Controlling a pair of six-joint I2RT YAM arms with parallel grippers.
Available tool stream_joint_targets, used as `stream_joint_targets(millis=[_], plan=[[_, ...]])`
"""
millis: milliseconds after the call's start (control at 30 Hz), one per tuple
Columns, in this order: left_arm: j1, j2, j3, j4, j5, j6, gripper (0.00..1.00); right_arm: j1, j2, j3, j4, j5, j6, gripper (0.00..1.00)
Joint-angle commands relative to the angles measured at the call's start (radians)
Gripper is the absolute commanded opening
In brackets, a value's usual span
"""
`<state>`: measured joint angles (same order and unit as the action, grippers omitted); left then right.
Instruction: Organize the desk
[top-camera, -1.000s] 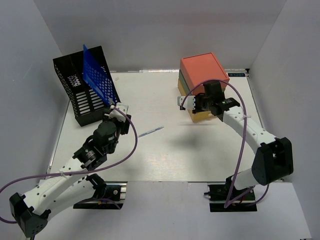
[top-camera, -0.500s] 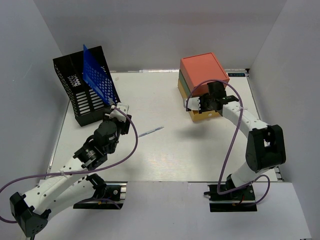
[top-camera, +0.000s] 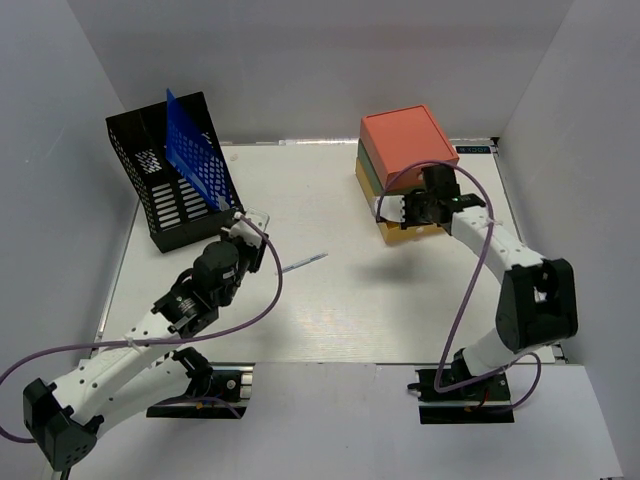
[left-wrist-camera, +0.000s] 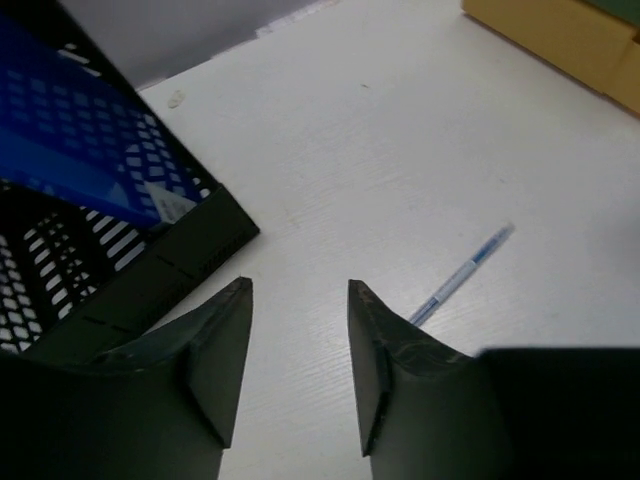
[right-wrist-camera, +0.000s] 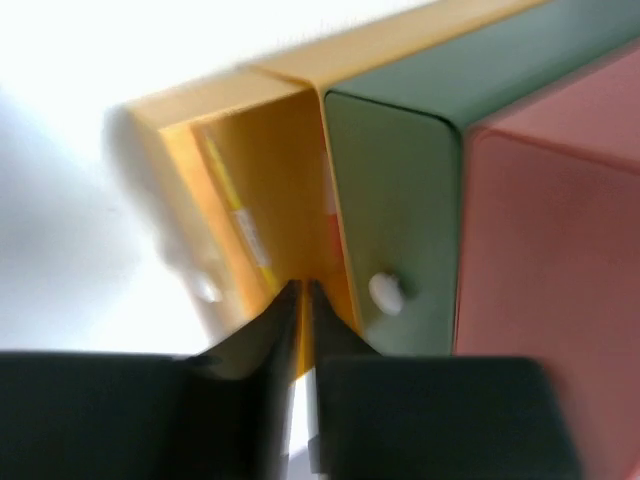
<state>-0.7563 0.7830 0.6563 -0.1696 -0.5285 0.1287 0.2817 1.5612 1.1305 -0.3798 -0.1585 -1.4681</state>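
Note:
The white desk (top-camera: 330, 320) carries a blue-and-white pen (top-camera: 303, 263) near its middle. My left gripper (top-camera: 245, 224) is open and empty just off the front right corner of the black mesh rack (top-camera: 165, 205), left of the pen. In the left wrist view my left gripper (left-wrist-camera: 298, 300) hovers over bare desk (left-wrist-camera: 330, 150), with the pen (left-wrist-camera: 460, 275) to its right. My right gripper (top-camera: 390, 212) is at the front of the stacked drawer box (top-camera: 405, 160). In the right wrist view it (right-wrist-camera: 301, 292) is shut against the yellow bottom drawer (right-wrist-camera: 270, 180), with nothing seen held.
A blue perforated folder (top-camera: 195, 155) stands tilted in the rack and also shows in the left wrist view (left-wrist-camera: 70, 150). The green middle drawer (right-wrist-camera: 400, 190) has a white knob (right-wrist-camera: 385, 290). The orange drawer (right-wrist-camera: 550, 260) lies on top of it. White walls enclose the desk.
My right gripper has moved right, in to the front of the yellow drawer, and its wrist has turned. My left gripper has shifted slightly right towards the pen.

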Motion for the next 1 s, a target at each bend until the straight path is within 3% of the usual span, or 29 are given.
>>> stream_joint_targets(millis=[0, 33, 100, 133, 167, 267, 400, 433, 467, 500, 600, 667, 700, 967], plan=[[-0.005, 0.013, -0.029, 0.034, 0.177, 0.037, 0.51, -0.012, -0.15, 0.0, -0.051, -0.192, 0.164, 0.06], [-0.005, 0.03, -0.033, 0.038, 0.244, 0.049, 0.44, -0.01, -0.183, -0.005, -0.053, -0.254, 0.345, 0.0], [-0.005, 0.056, -0.041, 0.047, 0.3, 0.052, 0.39, -0.022, -0.282, -0.055, -0.018, -0.414, 0.57, 0.0], [-0.005, 0.094, -0.041, 0.048, 0.355, 0.052, 0.33, -0.019, -0.318, -0.133, 0.067, -0.45, 0.852, 0.0], [-0.005, 0.117, -0.038, 0.051, 0.379, 0.048, 0.3, -0.021, -0.375, -0.179, 0.122, -0.49, 0.997, 0.0], [0.005, 0.252, -0.003, 0.061, 0.563, 0.055, 0.16, -0.016, -0.417, -0.286, 0.199, -0.588, 1.302, 0.0], [0.005, 0.491, 0.153, -0.039, 0.598, 0.038, 0.19, -0.03, -0.369, -0.285, 0.159, -0.653, 1.359, 0.0], [0.005, 0.537, 0.219, -0.054, 0.593, 0.02, 0.25, -0.036, -0.368, -0.272, 0.132, -0.63, 1.339, 0.0], [0.005, 0.623, 0.251, -0.091, 0.619, 0.019, 0.42, -0.039, -0.375, -0.261, 0.115, -0.607, 1.315, 0.0], [0.014, 0.665, 0.284, -0.103, 0.637, 0.02, 0.48, -0.051, -0.385, -0.265, 0.114, -0.599, 1.31, 0.0], [0.014, 0.809, 0.396, -0.157, 0.656, 0.038, 0.56, -0.068, -0.432, -0.293, 0.13, -0.641, 1.328, 0.25], [0.023, 0.879, 0.456, -0.18, 0.65, 0.054, 0.59, -0.085, -0.461, -0.291, 0.127, -0.662, 1.333, 0.46], [0.023, 0.898, 0.471, -0.186, 0.65, 0.055, 0.61, -0.09, -0.469, -0.294, 0.13, -0.659, 1.336, 0.5], [0.054, 1.026, 0.569, -0.24, 0.582, 0.077, 0.64, -0.139, -0.464, -0.276, 0.085, -0.699, 1.332, 0.52]])
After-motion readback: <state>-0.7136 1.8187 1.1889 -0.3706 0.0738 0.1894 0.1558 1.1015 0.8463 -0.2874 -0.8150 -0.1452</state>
